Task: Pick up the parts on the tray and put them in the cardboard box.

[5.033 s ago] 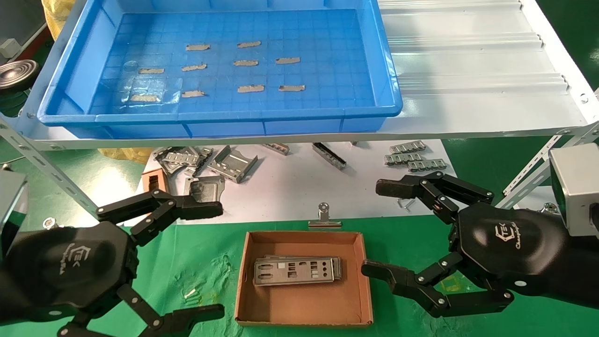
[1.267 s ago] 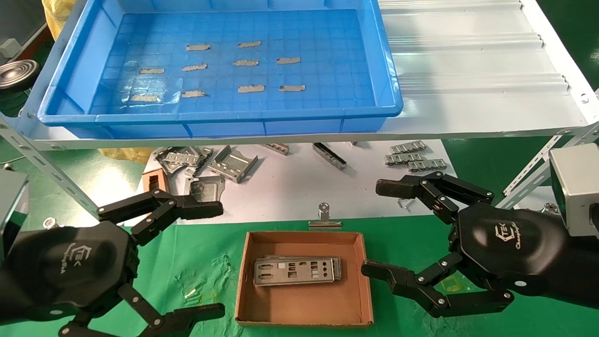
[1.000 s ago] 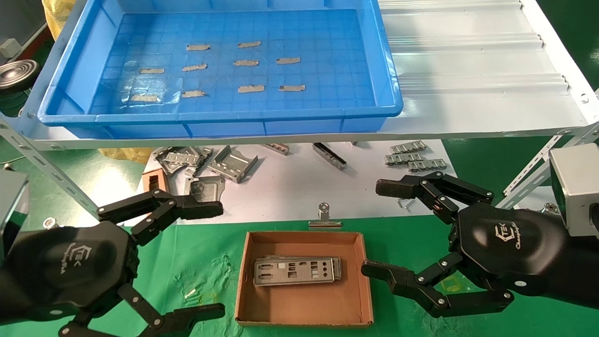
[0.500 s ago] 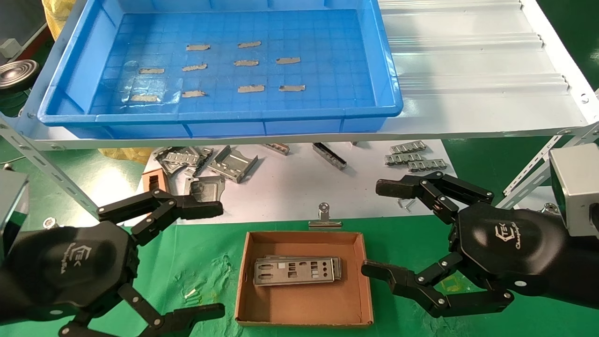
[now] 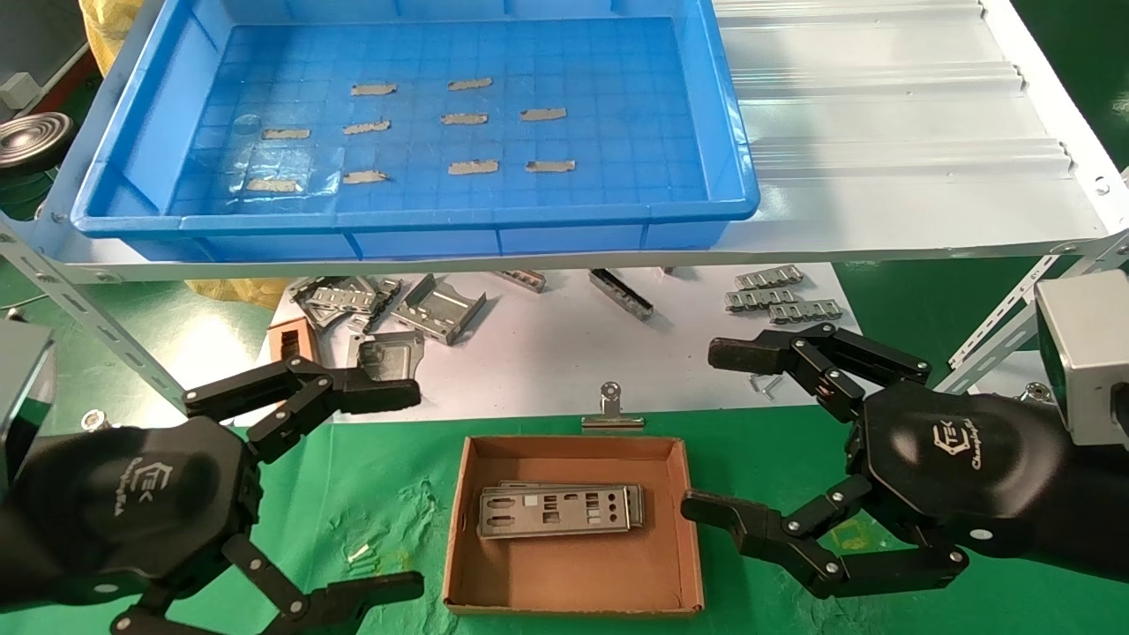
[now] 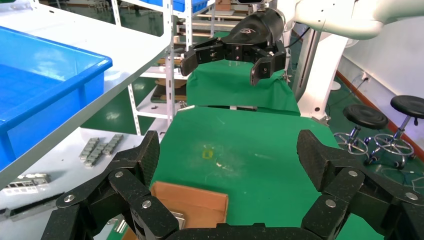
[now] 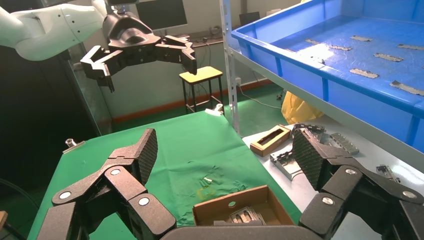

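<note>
The tray [image 5: 732, 132] sits on the white shelf [image 5: 882, 106] beyond the box [image 5: 573, 591] and holds only tape scraps [image 5: 472, 167]. The box rests on the green worktop [image 5: 379, 476], near its back edge. The left end effector [image 5: 353, 494] hangs left of the box, the right end effector [image 5: 714, 432] just right of it; both are spread wide and grip nothing. The plates [image 5: 556, 510] lie stacked flat inside the box. Judged thin, stiff, light and slippery; grip a long edge
</note>
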You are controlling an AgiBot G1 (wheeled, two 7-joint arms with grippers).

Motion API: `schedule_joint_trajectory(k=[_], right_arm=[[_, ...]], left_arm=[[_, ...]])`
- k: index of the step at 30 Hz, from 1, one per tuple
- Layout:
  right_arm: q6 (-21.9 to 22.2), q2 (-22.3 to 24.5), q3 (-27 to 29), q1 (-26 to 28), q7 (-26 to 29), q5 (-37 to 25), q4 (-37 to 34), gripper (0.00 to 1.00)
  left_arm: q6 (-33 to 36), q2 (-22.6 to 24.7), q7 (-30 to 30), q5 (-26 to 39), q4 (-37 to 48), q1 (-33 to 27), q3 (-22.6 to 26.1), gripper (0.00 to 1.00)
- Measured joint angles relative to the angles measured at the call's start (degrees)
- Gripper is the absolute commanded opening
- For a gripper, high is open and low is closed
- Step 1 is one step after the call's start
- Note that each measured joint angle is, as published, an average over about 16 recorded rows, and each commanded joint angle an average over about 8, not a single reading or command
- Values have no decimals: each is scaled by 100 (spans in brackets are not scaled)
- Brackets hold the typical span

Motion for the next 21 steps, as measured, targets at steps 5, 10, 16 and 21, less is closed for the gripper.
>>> schedule_joint_trajectory(k=[5, 10, 16, 21], right_arm=[[0, 0, 0, 0, 0, 0, 0, 100], [0, 0, 0, 0, 0, 0, 0, 100], [0, 0, 0, 0, 0, 0, 0, 100], [0, 0, 0, 0, 0, 0, 0, 100]], left_arm=[[0, 0, 0, 0, 0, 0, 0, 100], [0, 0, 0, 0, 0, 0, 0, 100], [0, 0, 0, 0, 0, 0, 0, 100], [0, 0, 0, 0, 0, 0, 0, 100]])
